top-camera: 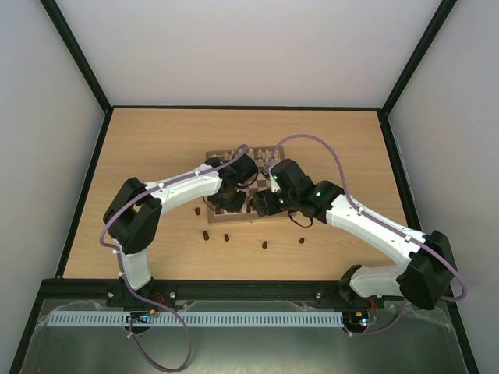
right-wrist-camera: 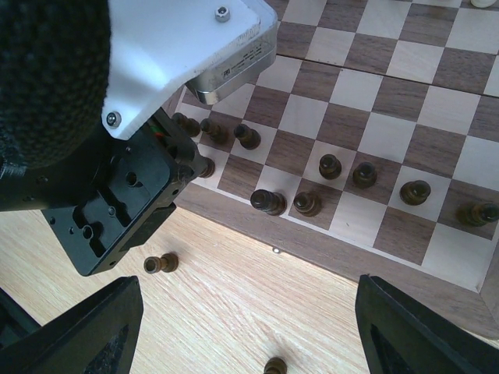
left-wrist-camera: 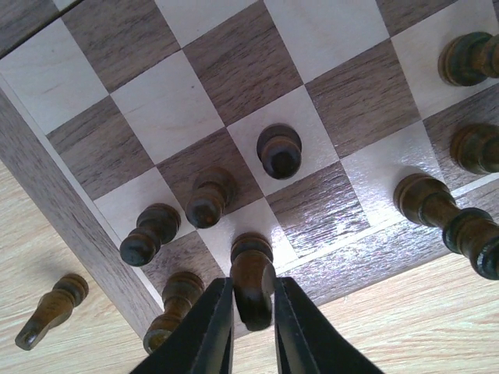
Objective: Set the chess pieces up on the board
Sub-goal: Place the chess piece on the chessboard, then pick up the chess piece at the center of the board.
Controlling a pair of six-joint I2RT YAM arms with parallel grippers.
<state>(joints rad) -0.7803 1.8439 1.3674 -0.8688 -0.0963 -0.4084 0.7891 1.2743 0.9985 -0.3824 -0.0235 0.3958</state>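
The board lies mid-table, under both grippers. My left gripper is shut on a dark brown chess piece that stands upright on a cream square in the board's near row. Several dark pieces stand around it, such as one a square ahead and another to its left. My right gripper is open and empty, over bare table just off the board's near edge. Several dark pieces, such as one in the near row, stand in the two near rows.
Several dark pieces lie or stand loose on the table in front of the board, such as two in the top view and one in the right wrist view. The left arm's wrist sits close to my right gripper. Small pale pieces line the board's far edge.
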